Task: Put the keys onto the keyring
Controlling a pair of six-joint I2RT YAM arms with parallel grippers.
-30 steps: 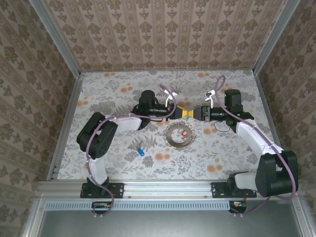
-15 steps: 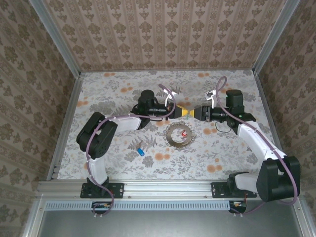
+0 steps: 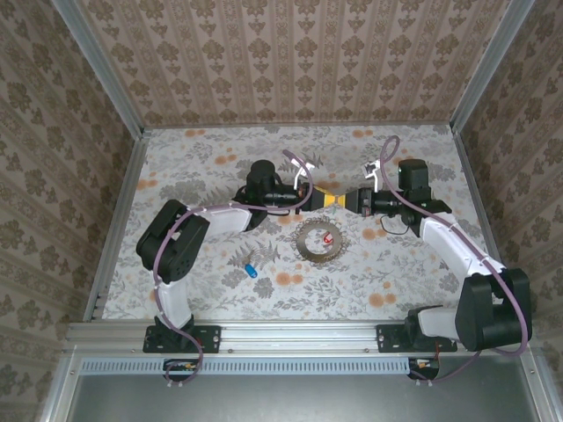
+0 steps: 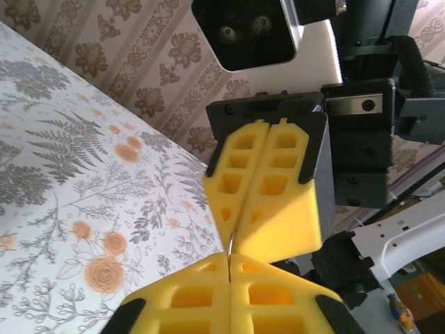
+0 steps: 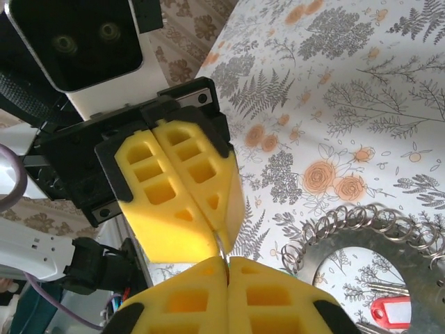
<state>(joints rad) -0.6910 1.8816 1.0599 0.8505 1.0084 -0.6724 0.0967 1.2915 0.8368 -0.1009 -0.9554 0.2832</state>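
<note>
Left jaws and right jaws, chunky yellow wedges with square cut-outs, meet tip to tip, both clamped on a thin metal sliver (image 4: 229,252). The keyring (image 3: 304,243), flat, silvery, coil-edged, lies on the floral tabletop (image 3: 202,167) nearby, red-headed key (image 5: 389,311) inside

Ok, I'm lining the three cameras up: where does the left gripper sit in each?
Top external: left gripper at mid-table.
Left wrist: left gripper at bottom centre, shut on a thin metal piece.
Right wrist: left gripper at upper left, tips pointing down.
Shared landmark: right gripper, tip to tip with it.
</note>
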